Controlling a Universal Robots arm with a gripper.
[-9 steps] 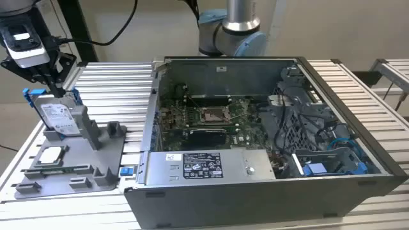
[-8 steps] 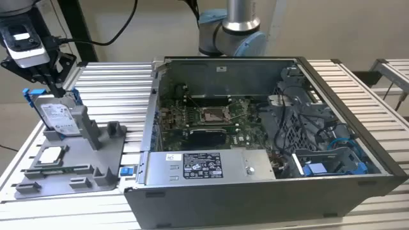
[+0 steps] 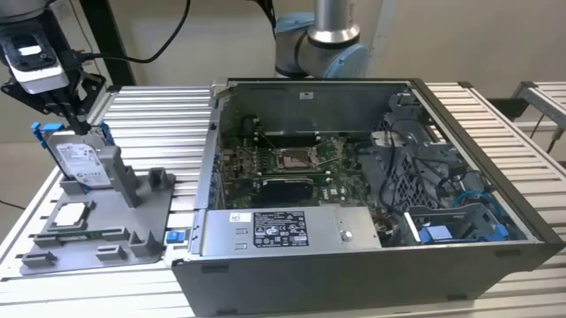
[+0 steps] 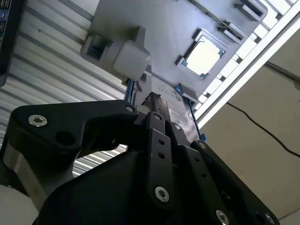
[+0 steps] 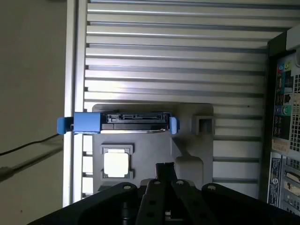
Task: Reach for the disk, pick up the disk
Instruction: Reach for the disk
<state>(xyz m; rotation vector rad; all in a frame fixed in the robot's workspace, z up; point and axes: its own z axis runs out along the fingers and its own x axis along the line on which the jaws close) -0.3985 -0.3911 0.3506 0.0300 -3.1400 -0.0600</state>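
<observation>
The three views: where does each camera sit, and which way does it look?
Exterior view: off the arm, raised, looking down on the table, open computer case and disk; arm and gripper show.
First wrist view: on the wrist, looking past the gripper at the disk's edge.
Second wrist view: on the wrist, looking along the gripper at the disk's label.
Shared: both wrist views show the gripper, disk and processor chip.

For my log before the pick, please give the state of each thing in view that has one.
disk: standing on edge in the grey holder, not lifted.
gripper: just over the disk's top edge.
processor chip: lying flat in the holder's recess.
computer case: open, side panel off.
</observation>
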